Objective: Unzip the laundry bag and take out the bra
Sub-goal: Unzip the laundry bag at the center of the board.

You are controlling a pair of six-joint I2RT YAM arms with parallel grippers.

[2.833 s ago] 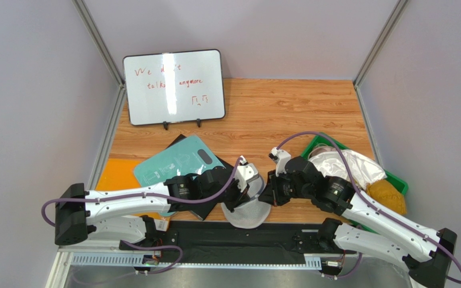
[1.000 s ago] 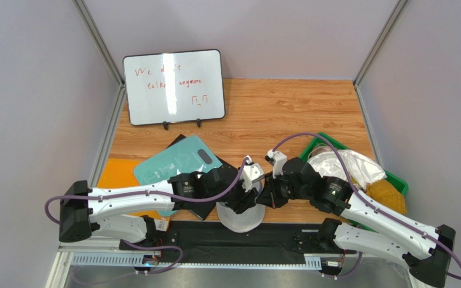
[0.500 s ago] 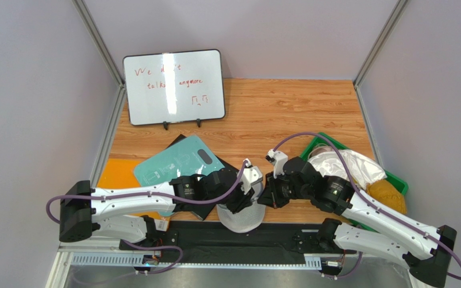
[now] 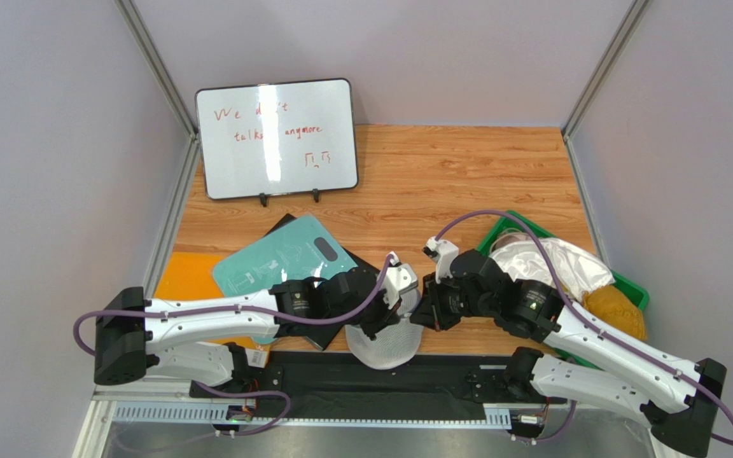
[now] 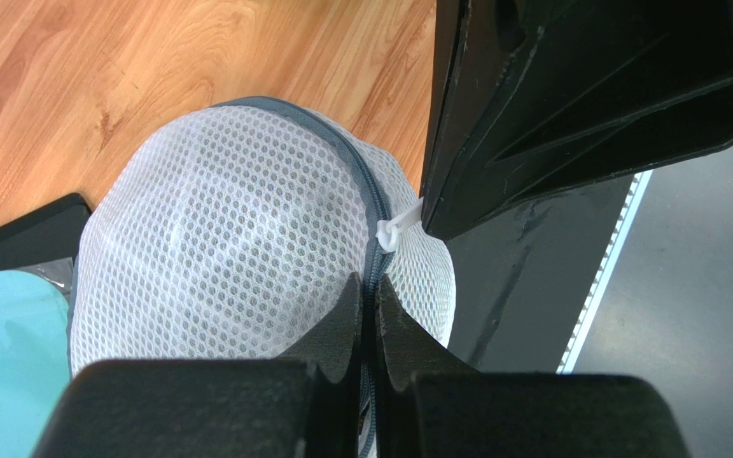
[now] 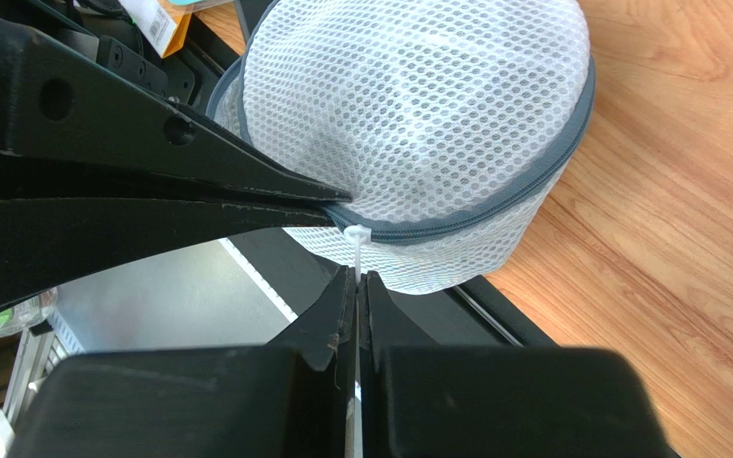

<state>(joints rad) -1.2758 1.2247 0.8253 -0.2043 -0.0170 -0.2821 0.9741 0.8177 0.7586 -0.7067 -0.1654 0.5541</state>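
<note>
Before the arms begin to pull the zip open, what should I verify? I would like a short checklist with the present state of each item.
1. The right pincer is shut on the zip pull: ok.
2. The left pincer pinches the laundry bag at its grey rim: ok.
3. The zip is open: not ok, the visible part is shut.
4. The bra is inside: cannot tell, the mesh hides it.
5. The bag rests wholly on the wooden table: not ok, part is over the near edge.
</note>
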